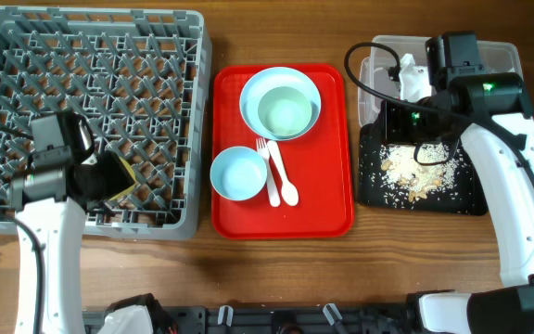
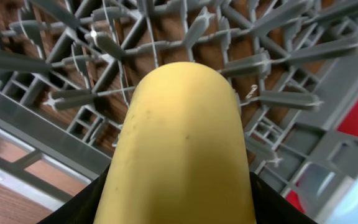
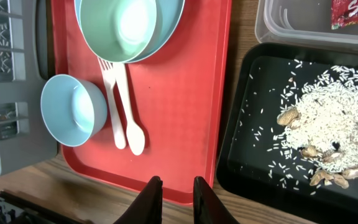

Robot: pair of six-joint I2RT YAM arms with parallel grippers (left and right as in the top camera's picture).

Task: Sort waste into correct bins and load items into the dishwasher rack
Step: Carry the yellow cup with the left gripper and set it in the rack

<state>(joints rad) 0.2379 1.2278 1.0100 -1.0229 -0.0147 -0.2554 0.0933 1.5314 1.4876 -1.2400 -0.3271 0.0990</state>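
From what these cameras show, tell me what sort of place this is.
Probably a mock dish-clearing station on a wooden tabletop, not a real kitchen: a grey pegged plastic dishwasher rack, a red serving tray holding used dishes, and a shallow black rectangular tray scattered with rice scraps.

You've got the yellow cup (image 2: 182, 149) over the grey rack (image 1: 86, 65), both bowls (image 1: 238, 173), plate (image 1: 250, 88), fork (image 1: 265, 153) and spoon (image 1: 283, 176) on the red tray (image 1: 332, 186), rice (image 1: 415, 167) in the black tray (image 1: 466, 199).
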